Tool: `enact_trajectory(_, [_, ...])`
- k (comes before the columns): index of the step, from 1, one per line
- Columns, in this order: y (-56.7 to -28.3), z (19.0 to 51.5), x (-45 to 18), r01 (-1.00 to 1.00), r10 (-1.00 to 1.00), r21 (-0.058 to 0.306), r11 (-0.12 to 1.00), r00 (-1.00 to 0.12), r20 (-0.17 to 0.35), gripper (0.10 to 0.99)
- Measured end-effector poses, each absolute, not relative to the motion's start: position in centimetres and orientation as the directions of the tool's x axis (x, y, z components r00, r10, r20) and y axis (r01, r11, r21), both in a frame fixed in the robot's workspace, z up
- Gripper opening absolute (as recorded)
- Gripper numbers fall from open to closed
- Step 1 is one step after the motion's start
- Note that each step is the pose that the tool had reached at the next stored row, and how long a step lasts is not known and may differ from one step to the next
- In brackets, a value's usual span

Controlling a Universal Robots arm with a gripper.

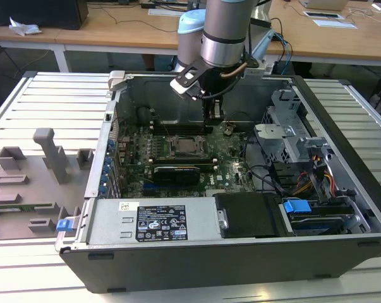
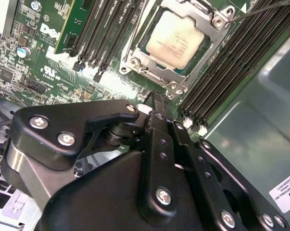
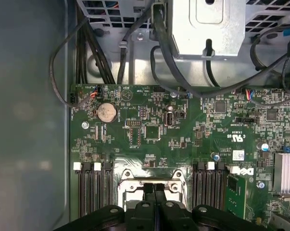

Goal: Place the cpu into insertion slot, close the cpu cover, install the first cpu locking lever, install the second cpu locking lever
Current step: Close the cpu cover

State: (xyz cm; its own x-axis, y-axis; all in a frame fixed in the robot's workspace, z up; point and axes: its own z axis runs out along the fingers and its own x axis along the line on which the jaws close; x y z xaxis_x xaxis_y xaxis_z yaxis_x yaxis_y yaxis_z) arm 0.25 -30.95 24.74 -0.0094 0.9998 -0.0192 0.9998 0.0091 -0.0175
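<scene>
The cpu, a pale silver square, lies in the insertion slot on the green motherboard. The cpu cover, a silver frame, lies flat around the chip's edges. A thin metal lever runs past the socket's corner. My gripper hangs over the board just to the exterior view's right of the socket, toward the case's back wall. Its black fingers are pressed together with nothing between them, and in the first wrist view their tips sit at the socket's edge.
Long black memory slots flank the socket on both sides. The open case has a metal drive cage, bundled cables and a power supply in front. A grey fixture stands on the table at the exterior view's left.
</scene>
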Motion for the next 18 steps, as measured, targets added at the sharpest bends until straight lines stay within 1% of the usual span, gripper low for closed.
enact_trajectory(18, [-30.9,24.5,-1.2,1.0,1.0,-0.017,0.009,-0.009,-0.019,0.106])
